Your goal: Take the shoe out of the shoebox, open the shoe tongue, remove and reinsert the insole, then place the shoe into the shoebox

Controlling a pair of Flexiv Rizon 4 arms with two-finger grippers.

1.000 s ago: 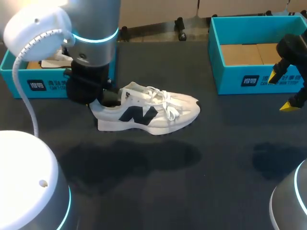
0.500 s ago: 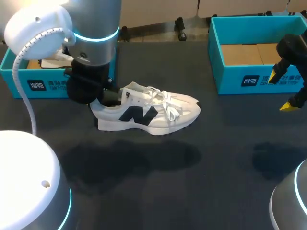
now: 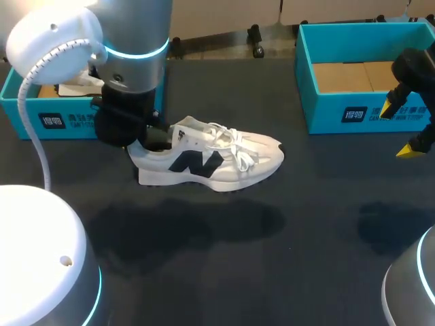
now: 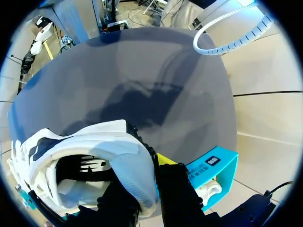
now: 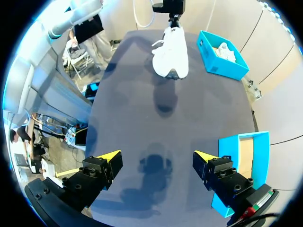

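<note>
1. Done: the shoe (image 3: 211,159) is out of its box, held above the worktop (image 3: 306,238).
2. Left jaws are clenched on the shoe's heel (one finger inside); right jaws hang released beside the empty shoebox (image 3: 326,115).
3. Not yet done, by my reading: tongue, insole, reboxing.

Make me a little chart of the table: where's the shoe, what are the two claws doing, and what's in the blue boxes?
shoe: white, upright, held above the table, outside both boxes
left gripper: clamped on the shoe's heel
right gripper: open, holding nothing, near the right box
left box: holds another shoe
right box: no shoe, bare cardboard floor
</note>
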